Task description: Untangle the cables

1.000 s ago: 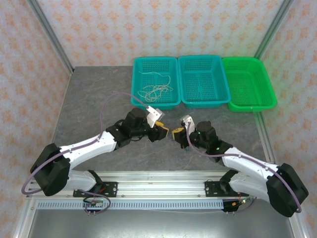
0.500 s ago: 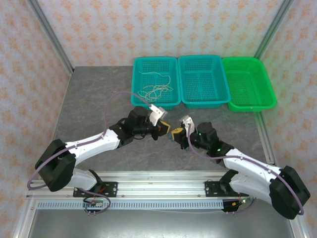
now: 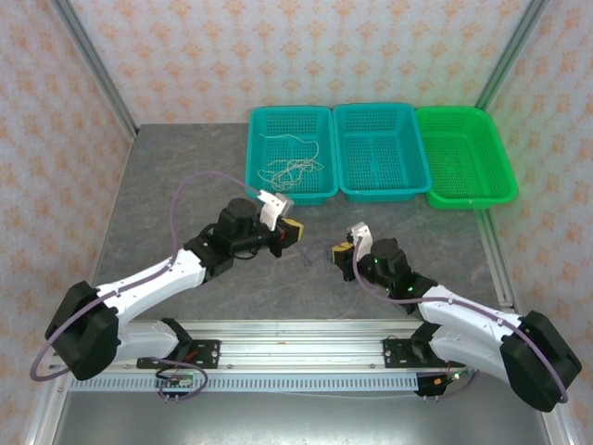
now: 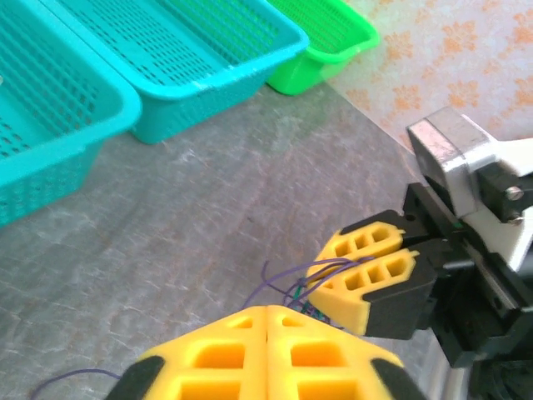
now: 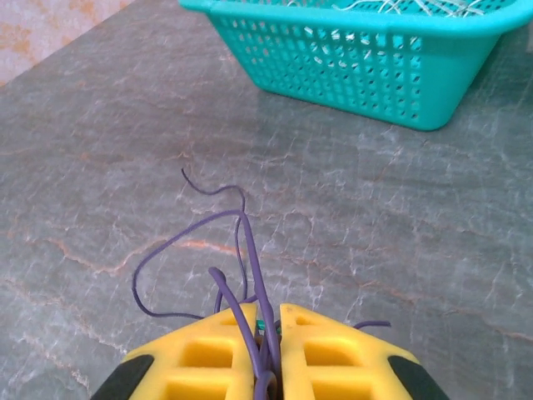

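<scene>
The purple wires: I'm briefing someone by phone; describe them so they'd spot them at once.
Near the middle of the grey table, find the right end effector, its yellow fingers shut. The purple wires loop out from between them, thin and dark, unlike the whitish wires in the left teal basket.

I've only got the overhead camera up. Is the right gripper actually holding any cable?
Observer: Yes, its wrist camera shows the right gripper shut on a bunch of purple wires.
Operator: Where do they go?
Observer: They loop out ahead of the fingertips over the table.
Operator: And the other arm?
Observer: The left gripper is shut too, on its own camera. A purple strand runs beside it, but I cannot tell if it is pinched.
</scene>
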